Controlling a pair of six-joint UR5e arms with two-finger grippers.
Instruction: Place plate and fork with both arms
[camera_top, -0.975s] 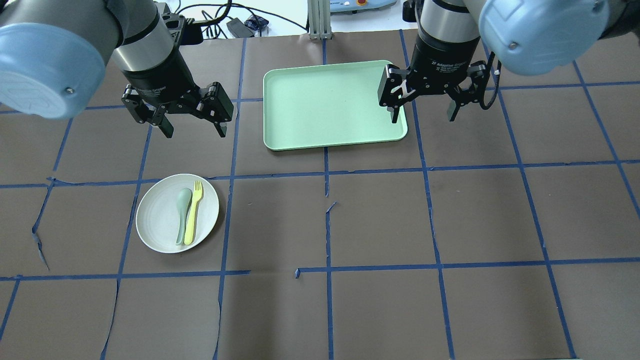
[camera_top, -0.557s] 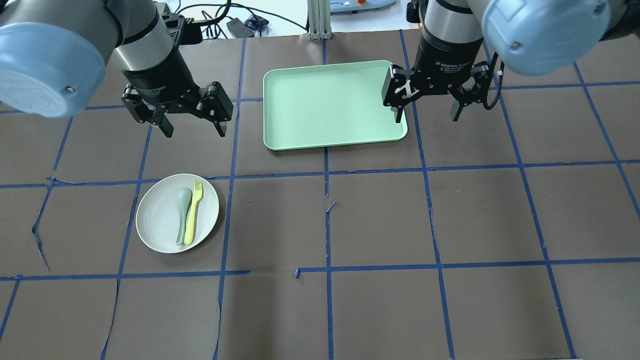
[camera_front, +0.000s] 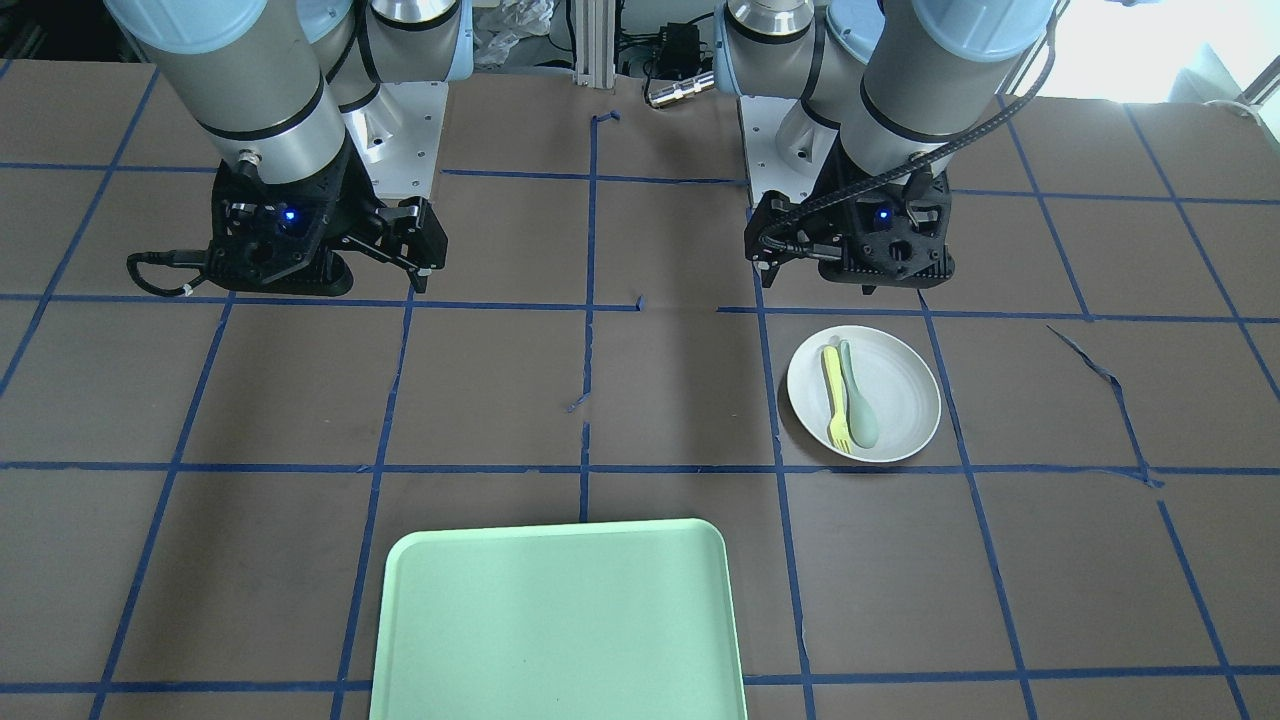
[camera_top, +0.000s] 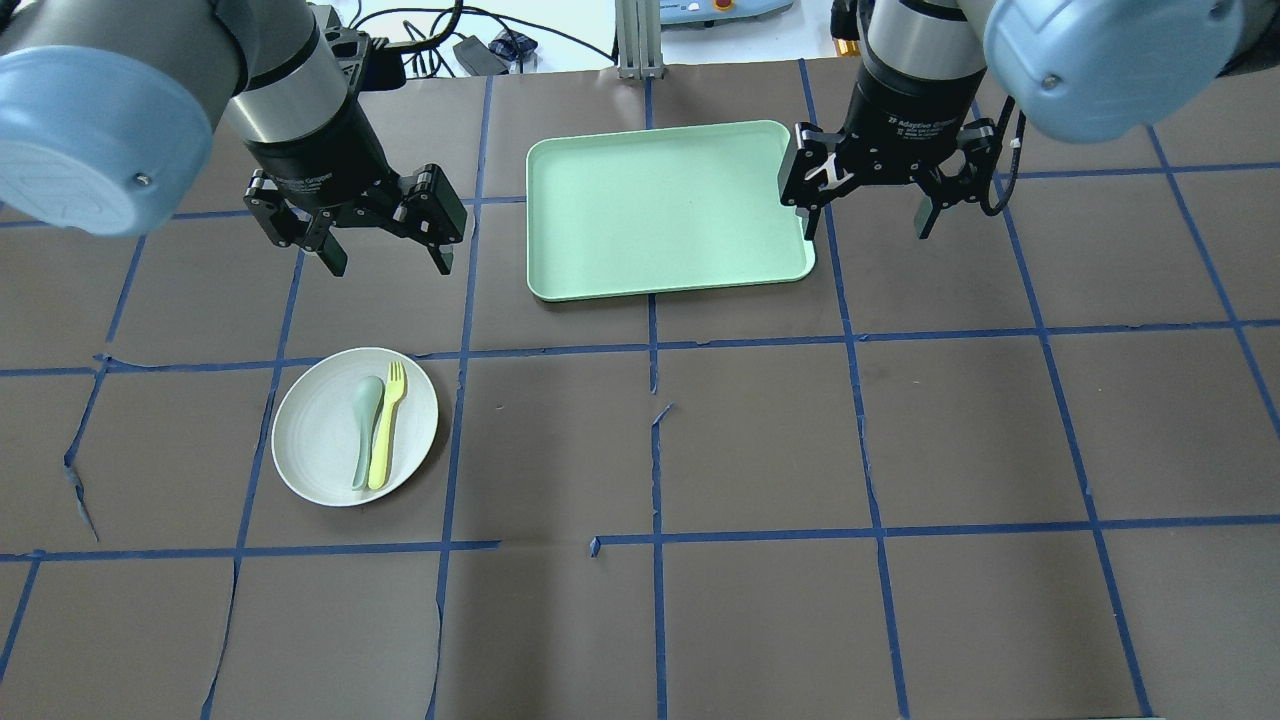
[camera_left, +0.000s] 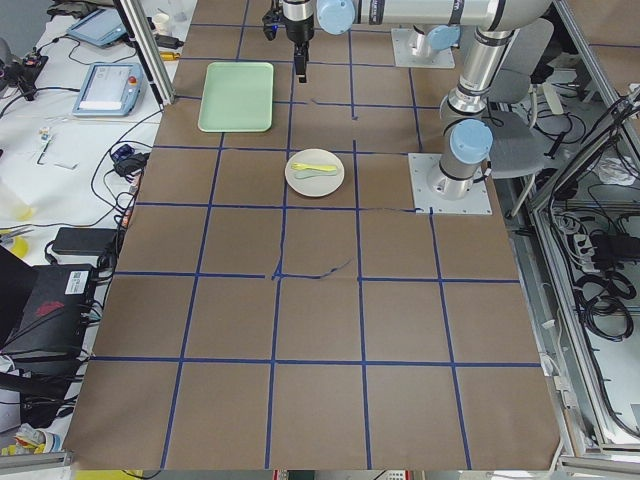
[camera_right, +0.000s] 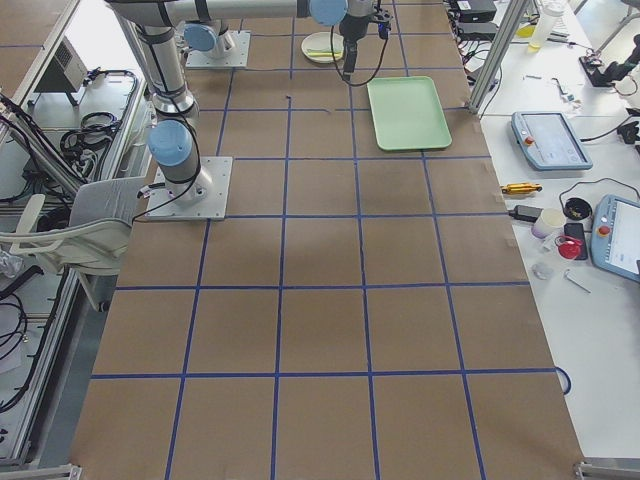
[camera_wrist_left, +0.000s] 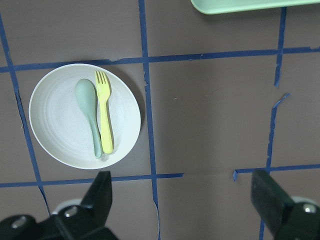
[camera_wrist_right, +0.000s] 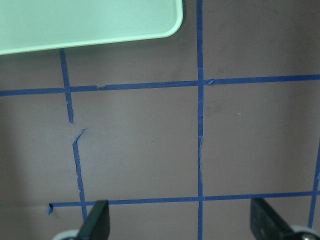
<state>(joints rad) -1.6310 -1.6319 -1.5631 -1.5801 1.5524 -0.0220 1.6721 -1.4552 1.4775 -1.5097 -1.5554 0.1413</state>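
Off-white and round, the plate sits on the table in the overhead view, on the robot's left side. The fork lies in it, touching the spoon along the handles. The left gripper hangs above the table just beyond the plate with its fingers spread wide and nothing between them. The right gripper, equally spread and empty, hovers by the tray's right edge, well apart from the plate.

From the front-facing camera, the plate lies just in front of the left gripper and the tray is bare.

The left wrist camera frames plate, fork and spoon ahead of two widely parted fingertips. The right wrist camera shows only a tray corner and taped table between its own parted tips.

Both side views are too distant to add detail.

The likely trouble is the fork. It is slim, lies flat and presses against the spoon, so a pinch could drag or catch the spoon too, or skid on the shallow plate. Lifting the plate by one rim could tilt it and slide the cutlery off. If the right arm reaches across, it may crowd the left.
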